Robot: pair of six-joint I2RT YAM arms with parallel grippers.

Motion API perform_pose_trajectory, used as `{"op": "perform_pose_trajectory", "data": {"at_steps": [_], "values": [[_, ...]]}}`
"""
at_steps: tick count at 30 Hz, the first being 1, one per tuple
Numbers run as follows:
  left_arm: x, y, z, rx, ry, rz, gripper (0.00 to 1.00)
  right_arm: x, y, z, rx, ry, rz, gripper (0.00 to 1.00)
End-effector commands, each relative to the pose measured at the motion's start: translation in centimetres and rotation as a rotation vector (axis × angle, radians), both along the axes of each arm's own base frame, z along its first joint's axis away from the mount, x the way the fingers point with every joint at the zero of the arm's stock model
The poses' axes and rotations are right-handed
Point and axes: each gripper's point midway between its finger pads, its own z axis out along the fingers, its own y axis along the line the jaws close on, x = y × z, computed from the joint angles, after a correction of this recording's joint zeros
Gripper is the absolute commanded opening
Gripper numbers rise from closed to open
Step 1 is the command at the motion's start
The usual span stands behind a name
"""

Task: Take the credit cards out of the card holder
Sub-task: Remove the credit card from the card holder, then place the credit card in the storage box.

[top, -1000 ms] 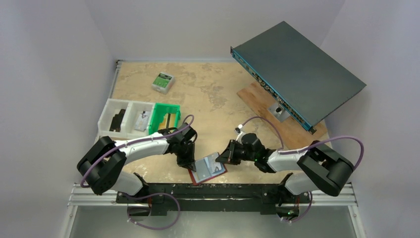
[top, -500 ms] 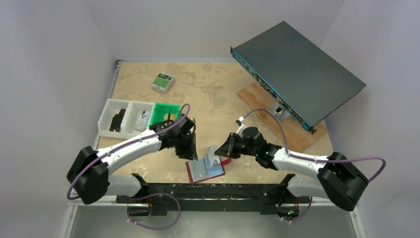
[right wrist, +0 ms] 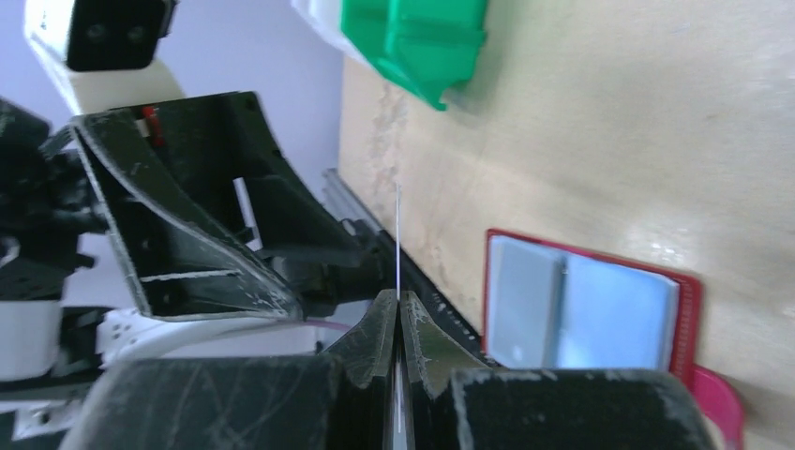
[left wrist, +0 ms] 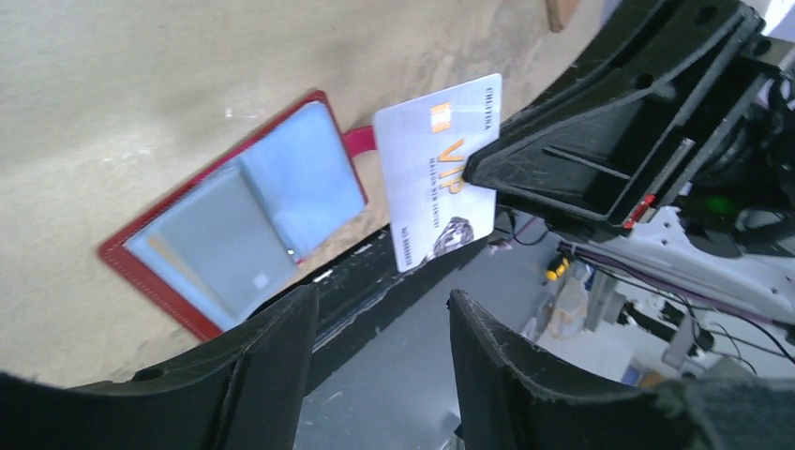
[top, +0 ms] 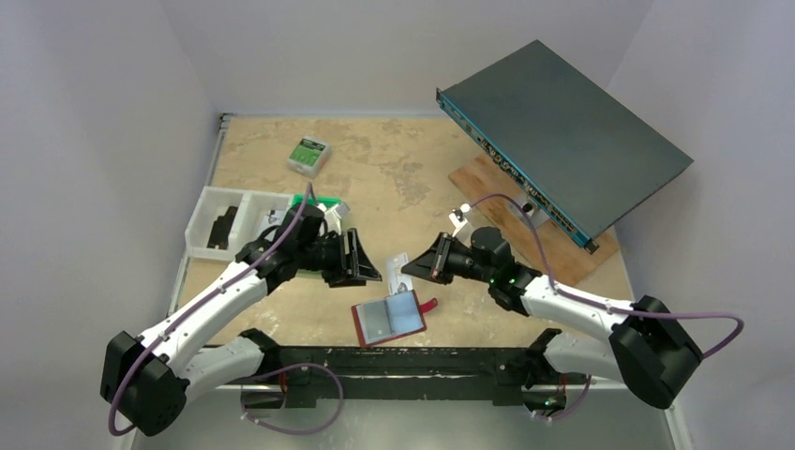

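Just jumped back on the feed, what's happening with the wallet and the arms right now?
The right gripper is shut on a white VIP card, pinching it by one edge and holding it up off the table, clear of the red card holder. The holder lies unfolded on the table, inside facing up, with nothing gripping it. The left gripper is open and empty, raised beside the card. Whether more cards sit inside the holder is hard to tell.
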Motion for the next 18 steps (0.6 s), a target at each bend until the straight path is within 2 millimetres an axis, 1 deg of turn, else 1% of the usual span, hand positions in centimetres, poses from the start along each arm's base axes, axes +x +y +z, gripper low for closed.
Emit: {"op": "perform_pose_trajectory", "data": {"at_steps": [1, 3, 7, 14, 18], "values": [[0.0, -2.3, 3.0, -0.202, -0.025, -0.072, 0.53, 0.2, 2.2, 5.2, 0.189, -0.043, 0.071, 0.00], [0.2, -2.6, 3.2, -0.230, -0.023, -0.072, 0.52, 0.4, 2.7, 5.9, 0.221, -0.043, 0.081, 0.00], [0.6, -3.0, 3.5, -0.261, -0.016, -0.072, 0.49, 0.2, 3.2, 6.2, 0.262, -0.023, 0.104, 0.00], [1.0, -3.1, 3.3, -0.268, -0.004, -0.064, 0.42, -0.1, 3.3, 6.7, 0.304, -0.016, 0.113, 0.00], [1.1, -3.0, 3.0, -0.267, 0.003, -0.058, 0.41, -0.2, 3.2, 6.9, 0.314, -0.014, 0.109, 0.00]]}}
